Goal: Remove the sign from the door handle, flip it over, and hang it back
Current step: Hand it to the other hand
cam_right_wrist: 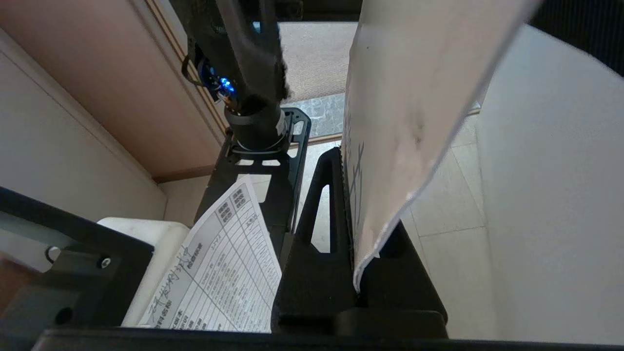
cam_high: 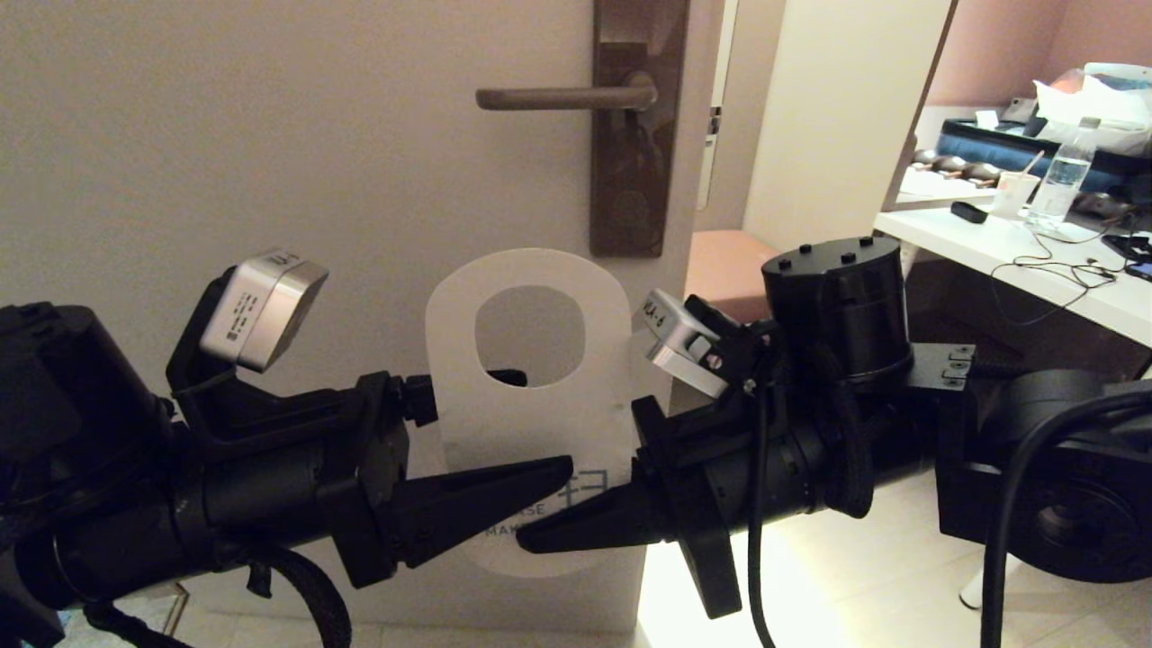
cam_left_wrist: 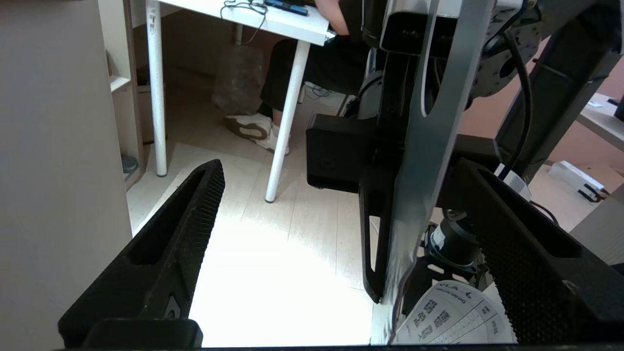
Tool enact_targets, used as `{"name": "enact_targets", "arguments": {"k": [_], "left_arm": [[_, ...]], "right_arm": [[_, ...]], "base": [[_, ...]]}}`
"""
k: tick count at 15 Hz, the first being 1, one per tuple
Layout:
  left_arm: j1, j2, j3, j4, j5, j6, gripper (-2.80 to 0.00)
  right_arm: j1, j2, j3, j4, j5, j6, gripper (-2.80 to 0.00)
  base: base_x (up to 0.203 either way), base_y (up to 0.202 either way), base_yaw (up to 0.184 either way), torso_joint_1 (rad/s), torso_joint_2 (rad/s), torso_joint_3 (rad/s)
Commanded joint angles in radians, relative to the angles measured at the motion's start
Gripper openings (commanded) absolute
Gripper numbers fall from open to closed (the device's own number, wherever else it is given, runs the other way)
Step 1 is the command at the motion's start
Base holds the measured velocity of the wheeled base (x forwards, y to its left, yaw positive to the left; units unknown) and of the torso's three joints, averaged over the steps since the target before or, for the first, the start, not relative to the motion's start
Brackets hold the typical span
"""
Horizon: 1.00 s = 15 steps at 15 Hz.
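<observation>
Clamping the lower edge of the sign, the right gripper holds the card upright with its white side toward the robot, below and left of the door handle. Just left of it, the left gripper has its jaws spread wide, one finger before the card, gripping nothing.

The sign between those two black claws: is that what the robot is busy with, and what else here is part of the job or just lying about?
Part of the job:
- sign, white side showing, pinched by the right gripper
- door handle, bare
- left gripper, open around the sign

Just lying about:
- water bottle
- cup
- desk with cables
</observation>
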<state>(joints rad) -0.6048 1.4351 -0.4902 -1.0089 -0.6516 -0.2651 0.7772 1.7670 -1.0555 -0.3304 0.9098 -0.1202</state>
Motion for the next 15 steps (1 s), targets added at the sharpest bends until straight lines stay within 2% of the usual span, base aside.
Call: {"name": "enact_targets", "arguments": {"k": [1,15], "left_arm": [[-0.019,0.005,0.005,-0.005,-0.003,0.0,0.0],[-0.043,-0.002,0.028,-0.01,-0.003,0.001,0.0]], "right_arm": [[0.0,0.008,-0.006,-0.002,0.005,-0.001,-2.8],[0.039,0.032,-0.035,-0.001,0.004,-0.001,-2.8]], "base": [[0.0,0.0,0.0,0.0,0.0,0.0],[0.0,0.0,0.0,0.0,0.0,0.0]]}}
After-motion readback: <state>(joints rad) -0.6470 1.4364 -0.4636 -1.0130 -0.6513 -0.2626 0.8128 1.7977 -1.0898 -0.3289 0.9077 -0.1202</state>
